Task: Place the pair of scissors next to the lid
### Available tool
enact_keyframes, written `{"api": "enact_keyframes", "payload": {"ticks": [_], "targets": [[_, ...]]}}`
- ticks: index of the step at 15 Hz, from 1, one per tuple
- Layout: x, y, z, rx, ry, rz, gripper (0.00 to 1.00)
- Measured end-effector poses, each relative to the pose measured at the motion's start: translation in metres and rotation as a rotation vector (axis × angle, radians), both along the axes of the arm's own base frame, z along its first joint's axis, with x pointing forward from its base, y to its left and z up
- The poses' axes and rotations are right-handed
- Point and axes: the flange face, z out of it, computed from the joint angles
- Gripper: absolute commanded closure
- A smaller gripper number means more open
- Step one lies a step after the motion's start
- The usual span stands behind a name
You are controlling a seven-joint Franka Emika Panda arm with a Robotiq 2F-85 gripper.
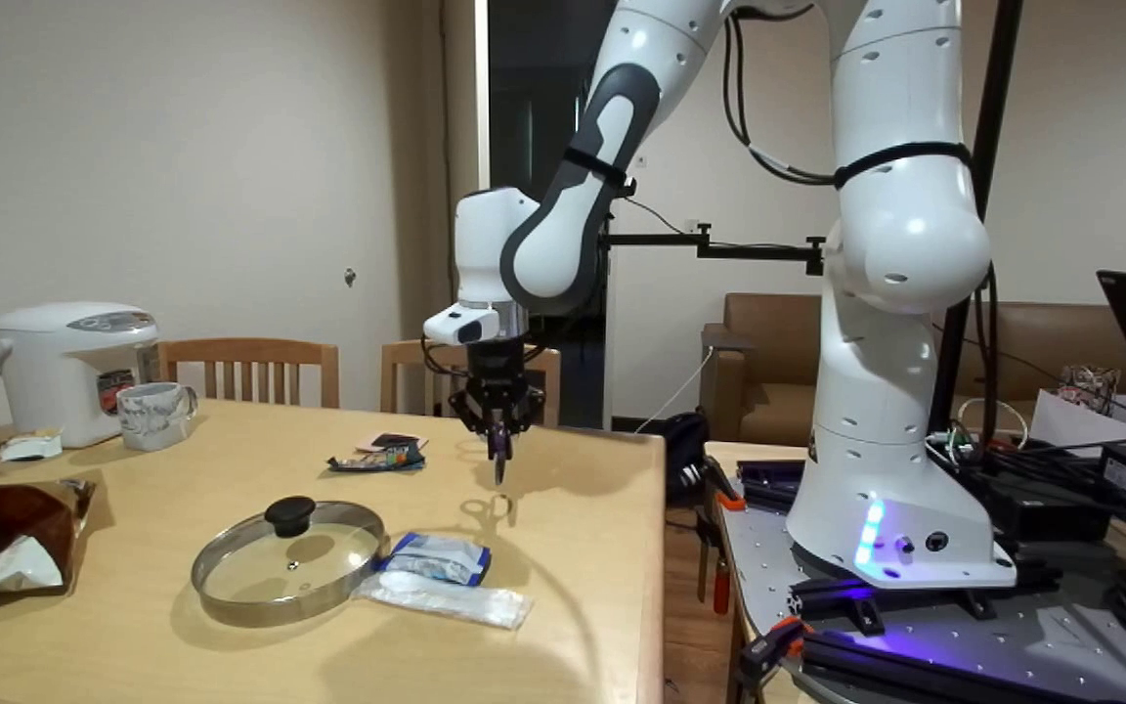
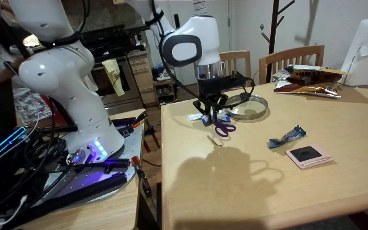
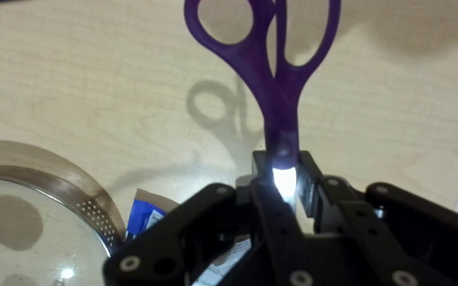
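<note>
The pair of scissors (image 3: 280, 105) has purple handles that stick out from between my fingertips in the wrist view. It also shows in both exterior views (image 1: 499, 448) (image 2: 219, 125). My gripper (image 3: 281, 165) is shut on it near the pivot; the blades between the fingers are mostly hidden or washed out by glare. The gripper (image 1: 498, 428) holds the scissors above the table, with their shadow apart on the wood. The round glass lid (image 1: 265, 567) with metal rim and black knob lies on the table, off to one side of the gripper. It also shows in the other pictures (image 2: 249, 108) (image 3: 70, 182).
A blue-and-white packet (image 1: 436, 559) and a flat white packet (image 1: 451, 598) lie against the lid's side. A dark wrapper (image 2: 287, 137) and a pink card holder (image 2: 308, 156) lie on the table. Snack bags (image 1: 25, 538), a mug (image 1: 155, 416) and a white appliance (image 1: 74, 372) stand farther off.
</note>
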Motion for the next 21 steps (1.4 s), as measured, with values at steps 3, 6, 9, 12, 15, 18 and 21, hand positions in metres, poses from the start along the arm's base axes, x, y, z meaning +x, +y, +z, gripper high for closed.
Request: {"api": "enact_keyframes", "payload": {"ticks": [3,6,9,12,15,18,21], "targets": [[0.005,0.002,0.012,0.055,0.049,-0.145,0.94],[0.014,-0.002,0.024,0.106,0.085,-0.292,0.94],[0.023,-0.01,0.033,0.152,0.104,-0.439,0.94],[0.032,-0.019,0.039,0.195,0.115,-0.588,0.94],[0.041,-0.026,0.038,0.244,0.124,-0.737,0.94],[0.049,-0.032,0.028,0.29,0.143,-0.88,0.94],[0.057,-0.039,0.009,0.327,0.18,-1.028,0.94]]}}
